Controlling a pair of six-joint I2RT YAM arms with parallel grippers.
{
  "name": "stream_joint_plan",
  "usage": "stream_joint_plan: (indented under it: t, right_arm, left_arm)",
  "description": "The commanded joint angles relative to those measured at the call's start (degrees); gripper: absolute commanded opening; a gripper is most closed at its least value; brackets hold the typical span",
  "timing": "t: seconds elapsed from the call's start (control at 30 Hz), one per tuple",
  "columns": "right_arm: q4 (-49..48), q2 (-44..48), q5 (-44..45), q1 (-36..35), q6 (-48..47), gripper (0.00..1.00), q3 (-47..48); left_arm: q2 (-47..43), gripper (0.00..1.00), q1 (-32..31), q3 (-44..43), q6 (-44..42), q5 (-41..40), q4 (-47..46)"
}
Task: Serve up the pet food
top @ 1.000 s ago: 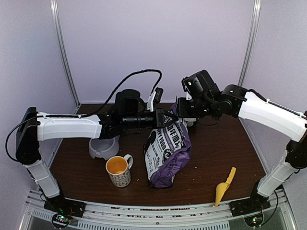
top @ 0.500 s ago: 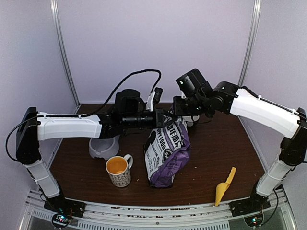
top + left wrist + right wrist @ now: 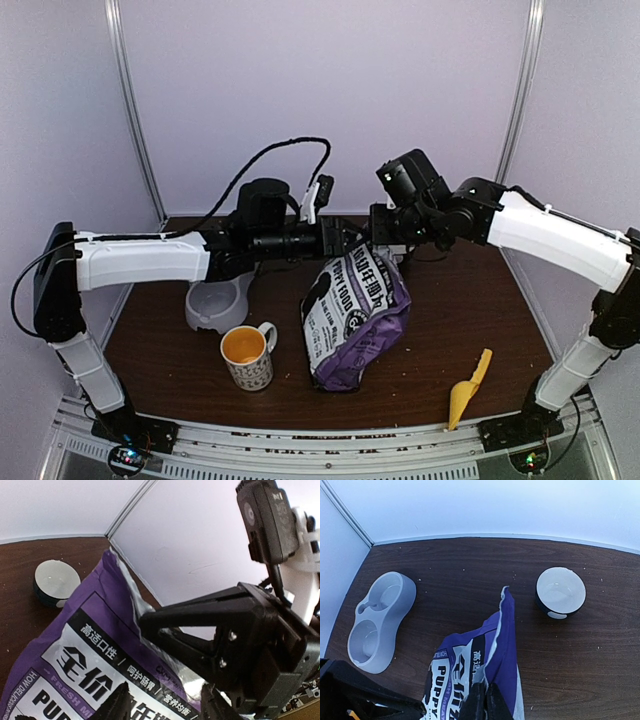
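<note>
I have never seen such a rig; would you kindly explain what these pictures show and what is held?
Two robot arms are bolted to a table. One picture looks down from above and behind; the other two come from cameras on each wrist. On the table are a purple puppy-food bag, an orange-lined mug, a grey double feeder, a small white bowl and a yellow scoop. The right gripper pinches the bag's top edge; the left gripper is open beside it.

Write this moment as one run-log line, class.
left gripper: open at purple food bag top | right gripper: shut on bag top edge | grey double bowl: empty
</note>
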State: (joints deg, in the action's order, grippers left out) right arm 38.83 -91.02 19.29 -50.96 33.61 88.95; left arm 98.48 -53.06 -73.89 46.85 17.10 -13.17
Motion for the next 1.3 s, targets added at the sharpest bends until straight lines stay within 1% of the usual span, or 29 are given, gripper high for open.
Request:
stream_joint_plan:
  t: [0.0, 0.13, 0.33, 0.4, 0.53, 0.63, 0.8, 0.9, 0.97, 1.17, 1.27]
  right_arm:
    - [-0.72, 2.35, 0.05, 0.33, 0.32, 0.00, -2.28]
    - [-2.62, 4.41, -0.19, 0.32, 0.49, 0.00, -3.53]
    - [-5.80, 6.72, -1.90, 0.42, 0.67, 0.00, -4.65]
    - [-6.69, 7.15, -2.49, 0.40, 0.68, 0.00, -4.83]
    - [-6.86, 7.26, -2.98, 0.42, 0.58, 0.00, -4.66]
    - [-7.17, 7.36, -3.39, 0.42, 0.67, 0.00, -4.75]
    - [-7.25, 7.44, -3.69, 0.39, 0.77, 0.00, -4.57]
    - [-7.57, 7.76, -3.86, 0.42, 0.93, 0.00, -4.68]
    - [-7.71, 7.93, -4.11, 0.42, 1.05, 0.00, -4.74]
    - [-7.93, 8.05, -4.47, 0.42, 1.02, 0.00, -5.25]
    - [-7.98, 8.14, -4.44, 0.42, 0.94, 0.00, -5.51]
  left_arm:
    - [0.93, 0.49, 0.59, -4.12, -1.84, 0.08, 0.52]
    - [1.44, 0.47, 0.59, -4.26, -1.45, 1.16, 0.04]
    - [2.32, 0.47, 0.50, -6.27, -1.93, 4.39, 0.77]
    - [2.13, 0.49, 0.39, -6.23, -1.92, 5.21, 0.73]
    - [0.94, 0.56, 0.26, -5.25, -1.98, 5.46, -0.02]
    - [0.67, 0.57, 0.07, -5.55, -2.36, 6.02, 0.02]
    - [0.66, 0.57, -0.62, -5.85, -2.59, 6.17, 1.69]
    - [0.51, 0.53, -0.72, -5.17, -2.40, 6.04, 1.77]
    - [0.39, 0.53, -0.86, -4.75, -2.30, 5.80, 1.70]
    - [1.63, 0.57, -0.99, -6.33, -2.10, 6.09, 2.56]
    - [2.22, 0.58, -1.04, -6.96, -2.11, 5.84, 3.84]
